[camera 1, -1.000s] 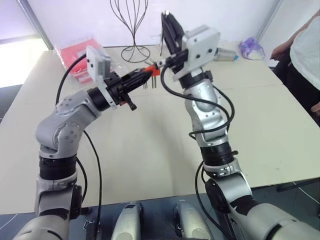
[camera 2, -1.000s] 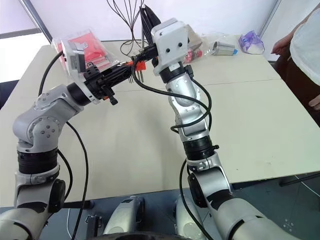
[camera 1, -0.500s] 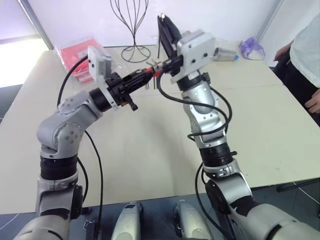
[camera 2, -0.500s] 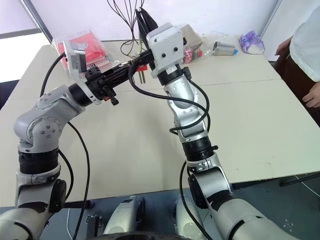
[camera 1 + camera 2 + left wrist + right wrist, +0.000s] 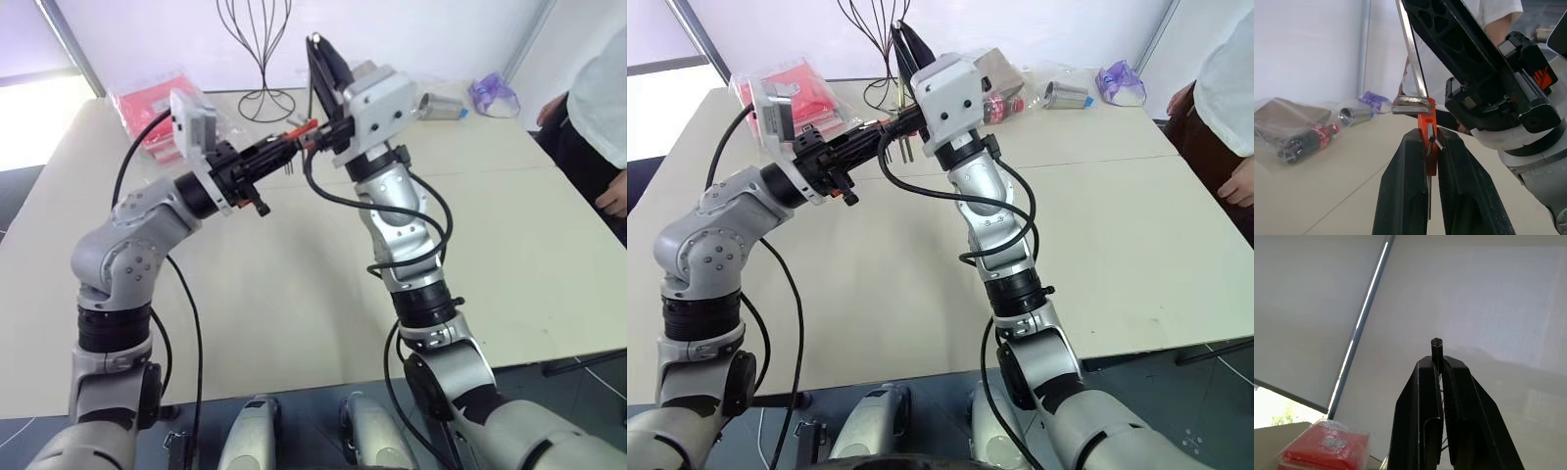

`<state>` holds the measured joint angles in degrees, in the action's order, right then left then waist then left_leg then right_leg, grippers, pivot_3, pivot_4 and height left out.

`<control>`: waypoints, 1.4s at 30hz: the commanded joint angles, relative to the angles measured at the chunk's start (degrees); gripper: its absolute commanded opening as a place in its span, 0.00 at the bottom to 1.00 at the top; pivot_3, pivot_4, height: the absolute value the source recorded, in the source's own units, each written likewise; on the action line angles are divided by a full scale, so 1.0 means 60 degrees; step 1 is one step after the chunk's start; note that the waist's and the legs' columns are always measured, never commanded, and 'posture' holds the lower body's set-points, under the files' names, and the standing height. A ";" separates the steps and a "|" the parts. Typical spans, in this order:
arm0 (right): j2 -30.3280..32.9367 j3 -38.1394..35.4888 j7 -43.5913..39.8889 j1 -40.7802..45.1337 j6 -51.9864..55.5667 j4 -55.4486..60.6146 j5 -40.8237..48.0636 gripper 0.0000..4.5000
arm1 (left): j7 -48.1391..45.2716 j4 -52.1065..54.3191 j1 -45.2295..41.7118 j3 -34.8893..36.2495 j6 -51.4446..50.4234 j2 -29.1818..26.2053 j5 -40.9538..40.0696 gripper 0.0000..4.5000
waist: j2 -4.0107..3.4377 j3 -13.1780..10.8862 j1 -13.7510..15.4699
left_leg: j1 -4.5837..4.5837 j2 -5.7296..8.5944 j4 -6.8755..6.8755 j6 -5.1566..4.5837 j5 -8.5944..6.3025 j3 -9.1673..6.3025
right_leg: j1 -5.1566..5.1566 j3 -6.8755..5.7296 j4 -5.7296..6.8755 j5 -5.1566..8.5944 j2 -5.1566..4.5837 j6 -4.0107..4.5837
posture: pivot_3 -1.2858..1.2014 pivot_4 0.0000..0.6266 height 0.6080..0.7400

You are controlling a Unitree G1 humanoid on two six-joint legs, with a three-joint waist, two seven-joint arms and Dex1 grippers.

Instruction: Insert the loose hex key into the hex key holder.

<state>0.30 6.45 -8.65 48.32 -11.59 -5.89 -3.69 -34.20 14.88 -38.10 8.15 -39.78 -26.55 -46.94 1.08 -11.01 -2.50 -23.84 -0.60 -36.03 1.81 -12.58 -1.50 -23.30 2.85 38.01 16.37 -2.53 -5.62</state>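
**Two stiff little parts, pinched mid-air over the table**

The left end effector (image 5: 1431, 147) is clenching the hex key holder (image 5: 1428, 128), its two black fingers (image 5: 1405, 196) closing on the orange-red block's flat sides so that the block's upper end is sticking out just past the fingertips. The right end effector (image 5: 1437, 369) is pinching the loose hex key (image 5: 1411, 49) along its long shank, with the rod's hexagonal end poking out just beyond its fingertips. In the left wrist view the key's short bent end is lying across the top of the holder, touching it or very nearly so; whether it is seated in a slot is too fine to tell. Both parts are hanging well above the table (image 5: 294, 294), directly between the two end effectors.

Judging by looks, the key is behaving as a thin, rigid, smooth steel rod: light, unbending, and prone to swivelling or sliding between the pads if pushed off-axis. Gripping it on the long leg, far from the bend, is likely giving less control of the short end. The holder is reading as hard plastic, light and stiff; squeezing its broad faces is keeping the slots free. Its fit is probably tight, so a misaligned push is risking a twist in either grip.
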 commanded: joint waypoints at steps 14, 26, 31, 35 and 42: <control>0.0142 -0.0018 0.0072 0.0117 -0.0401 0.0102 -0.0087 0.01 | 0.0162 0.0352 -0.0411 0.0438 -0.0141 -0.0107 -0.0477 0.00 | 0.0000 0.0000 0.0001 | 0.0000 0.0000 0.0000 0.0000 0.0000 0.0000 | 0.0000 0.0000 0.0000 0.0000 0.0000 0.0000 | 0.52 0.24 1.00; 0.0229 0.0436 -0.0286 0.0039 -0.0917 0.0312 -0.0407 0.01 | 0.0344 0.0320 -0.0450 0.0515 -0.0180 -0.0077 -0.0713 0.00 | 0.0000 0.0000 0.0000 | 0.0000 0.0000 0.0000 0.0000 0.0000 0.0000 | 0.0000 0.0000 0.0000 0.0000 0.0001 0.0000 | 0.52 0.24 1.00; 0.0328 0.0639 -0.0539 -0.0034 -0.1069 0.0390 -0.0481 0.01 | 0.0348 0.0257 -0.0504 0.0510 -0.0165 -0.0049 -0.0672 0.00 | 0.0000 0.0000 0.0003 | 0.0000 0.0000 0.0000 0.0000 0.0000 0.0000 | 0.0000 0.0000 0.0000 0.0000 0.0001 0.0000 | 0.52 0.24 1.00; 0.0341 0.0664 -0.0715 -0.0124 -0.0973 0.0481 -0.0392 0.01 | 0.0355 0.0244 -0.0544 0.0530 -0.0157 -0.0051 -0.0678 0.00 | 0.0000 0.0000 0.0009 | -0.0001 0.0001 -0.0002 0.0001 0.0000 -0.0001 | 0.0001 0.0000 0.0000 0.0000 0.0000 0.0000 | 0.52 0.24 1.00; 0.0380 0.0573 -0.0898 -0.0276 -0.0772 0.0578 -0.0278 0.46 | 0.0341 0.0199 -0.0591 0.0539 -0.0124 -0.0045 -0.0642 0.00 | 0.0000 0.0000 0.0012 | -0.0001 0.0001 -0.0001 0.0001 0.0000 -0.0002 | 0.0001 -0.0001 0.0000 0.0000 0.0000 0.0000 | 0.52 0.24 1.00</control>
<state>2.74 10.30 -13.91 46.44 -16.41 -4.77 -6.25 -32.06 14.71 -40.50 9.99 -41.70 -26.72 -50.11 1.08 -11.00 -2.43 -23.84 -0.59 -36.04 1.81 -12.58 -1.51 -23.28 2.85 38.01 16.37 -2.53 -5.63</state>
